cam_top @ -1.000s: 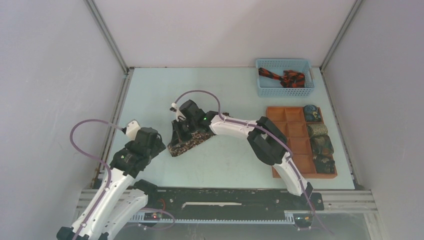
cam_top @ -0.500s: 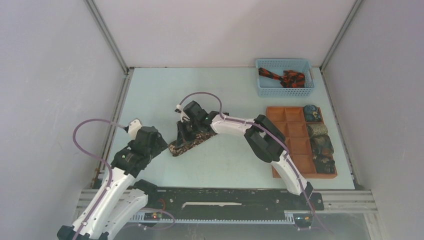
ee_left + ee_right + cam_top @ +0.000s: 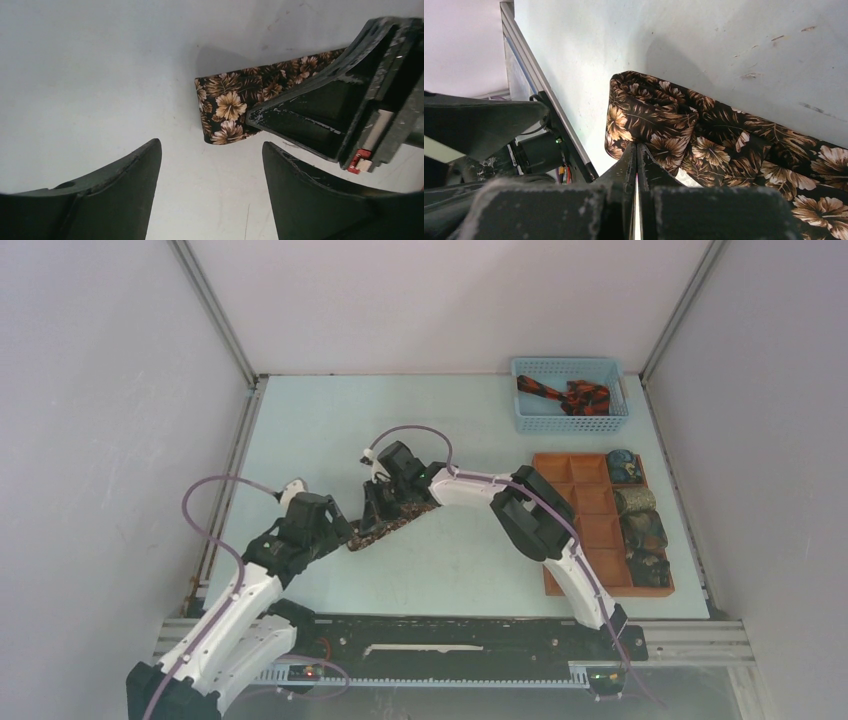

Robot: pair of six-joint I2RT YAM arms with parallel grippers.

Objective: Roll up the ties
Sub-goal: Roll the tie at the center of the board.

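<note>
Right gripper (image 3: pixel 637 150) is clamped shut on the folded end of the brown floral tie (image 3: pixel 225 107), pinning it low on the tabletop (image 3: pixel 450 570), probably so the started roll can't spring open. Left gripper (image 3: pixel 211 146) hovers just beside that end, jaws apart and empty, likely lined up to take the roll. Four rolled ties (image 3: pixel 640 515) sit in the tray (image 3: pixel 585 502).

soft, even white light fills the overhead view; the table (image 3: pixel 330 420) reads bright. in the wrist views the tie (image 3: pixel 227 107) casts a faint grey shadow beyond it, and the near left fingers (image 3: pixel 115 200) and right fingers (image 3: pixel 559 210) are dark and blurred.
</note>
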